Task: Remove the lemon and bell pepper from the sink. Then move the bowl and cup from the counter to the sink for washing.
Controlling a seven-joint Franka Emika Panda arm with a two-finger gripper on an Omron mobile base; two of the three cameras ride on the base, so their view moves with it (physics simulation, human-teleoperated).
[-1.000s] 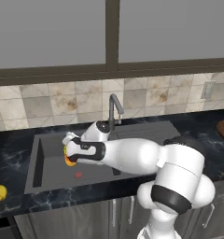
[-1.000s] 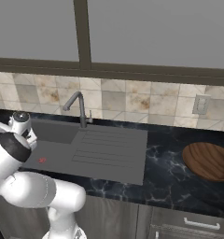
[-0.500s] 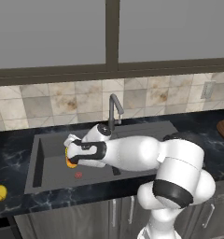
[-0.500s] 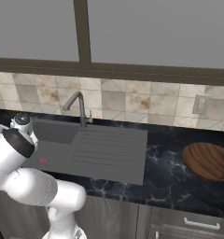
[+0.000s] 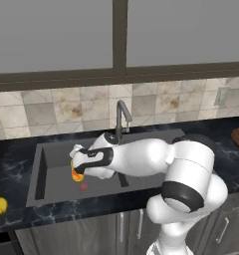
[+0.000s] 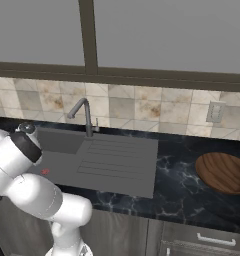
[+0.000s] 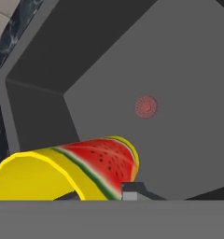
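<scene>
gripper (image 5: 75, 170) clamps cup (image 7: 72, 170) over sink (image 7: 179, 65).

Evenly and softly lit throughout, flat rendered light with no visible source. Pale grey glow from the window (image 5: 116, 35) at 12 o'clock. Only faint shading inside the sink (image 5: 57, 164), darker along its wall at 9 o'clock. Mild sheen on the dark marbled table (image 6: 177, 175); no hard glare. Slightly soft and pixelated in both base views, no edge distortion. Sharper close in the hand view, with crisp colour on the cup (image 7: 86, 168).
</scene>
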